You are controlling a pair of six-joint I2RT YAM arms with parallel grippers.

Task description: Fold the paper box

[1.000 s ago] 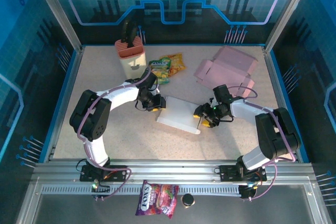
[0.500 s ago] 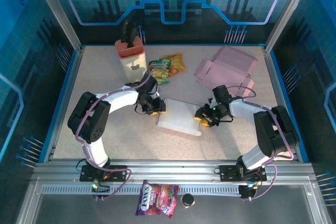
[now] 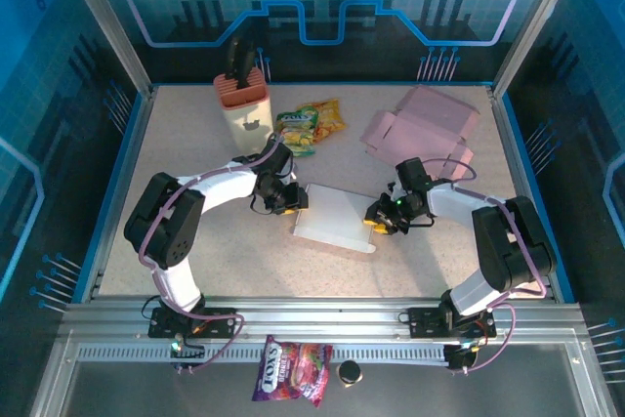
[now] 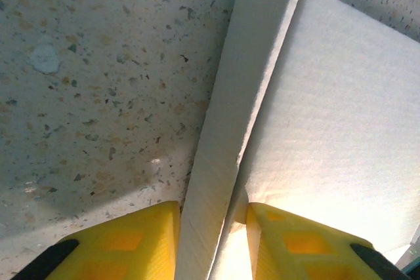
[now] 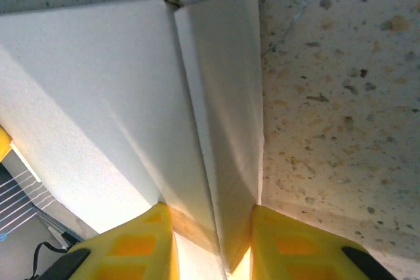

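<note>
The white paper box [image 3: 334, 217] lies flat mid-table between my two grippers. My left gripper [image 3: 293, 199] is at its left edge, part open around the raised left side flap [image 4: 226, 142]. The yellow fingers [image 4: 118, 244] stand on either side of that flap, around the gripper's midpoint [image 4: 211, 227]. At the box's right edge my right gripper [image 3: 376, 219] is part open around the right side flap [image 5: 226, 122]. That flap stands loose between its yellow fingertips [image 5: 295, 247], around the midpoint [image 5: 211, 234]. The main white panel [image 4: 341, 116] spreads between the two flaps.
A pink flattened box [image 3: 420, 129] lies at the back right. A beige holder with a red top [image 3: 243, 104] and snack bags [image 3: 312, 124] sit at the back left. Another snack bag [image 3: 291, 370] lies on the rail below the table.
My right gripper has narrowed around the right flap. The left gripper has shifted a little to the right with the box's left edge.
</note>
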